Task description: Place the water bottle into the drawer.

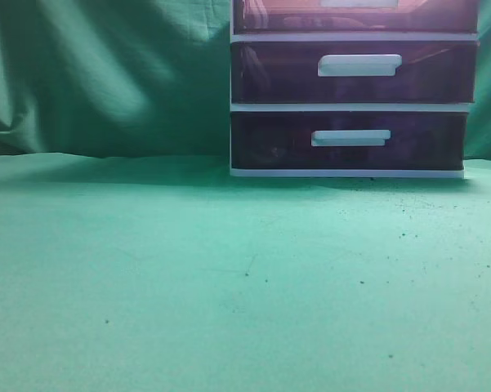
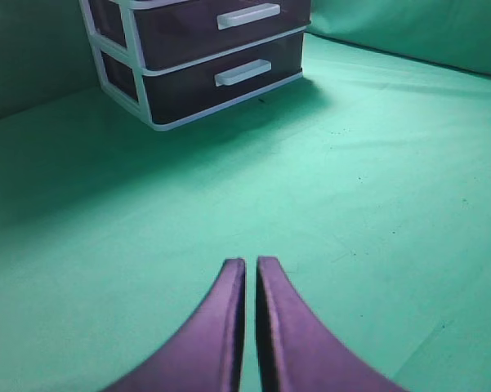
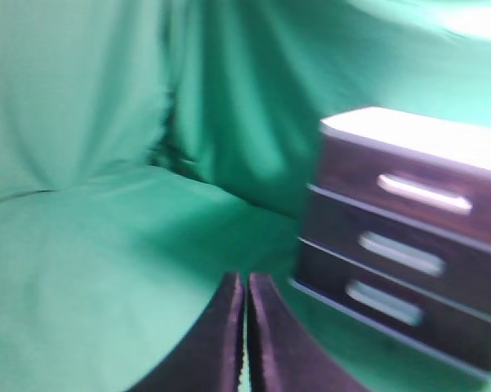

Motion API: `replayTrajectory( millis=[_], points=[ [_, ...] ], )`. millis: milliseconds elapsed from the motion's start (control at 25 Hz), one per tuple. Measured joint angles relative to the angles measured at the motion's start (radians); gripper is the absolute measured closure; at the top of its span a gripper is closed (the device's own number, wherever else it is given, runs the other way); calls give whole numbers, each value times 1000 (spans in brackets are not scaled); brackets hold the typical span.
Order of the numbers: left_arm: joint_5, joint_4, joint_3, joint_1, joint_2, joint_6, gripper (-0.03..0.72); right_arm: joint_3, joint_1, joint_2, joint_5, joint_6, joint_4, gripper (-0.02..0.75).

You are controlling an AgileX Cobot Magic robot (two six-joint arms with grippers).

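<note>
The water bottle shows in no view. The drawer (image 1: pixel 270 18), reddish-purple with a white bar handle, is the top one of a white-framed unit at the upper right of the exterior view, cut off by the frame edge. In the blurred right wrist view the drawer (image 3: pixel 351 175) looks pushed in, flush with the two below. My left gripper (image 2: pixel 251 263) is shut and empty above the green cloth, well short of the unit. My right gripper (image 3: pixel 245 278) is shut and empty, to the left of the unit. Neither gripper shows in the exterior view.
Two darker purple drawers (image 1: pixel 270 73) (image 1: pixel 270 139) sit below the top one; they also show in the left wrist view (image 2: pixel 180 37). Green cloth (image 1: pixel 188 278) covers the table and hangs as a backdrop (image 1: pixel 106 73).
</note>
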Motion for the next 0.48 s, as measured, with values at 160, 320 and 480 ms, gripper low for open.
replayTrajectory(
  millis=[160, 320, 480],
  points=[
    [0, 0, 0, 0, 0, 0, 688, 188, -60, -20, -137, 275, -275, 738],
    [0, 0, 0, 0, 0, 0, 688, 336, -176, -74, -186, 473, -472, 738],
    [0, 2, 0, 0, 0, 0, 688, 466, -314, -160, -208, 521, -513, 738]
  ],
)
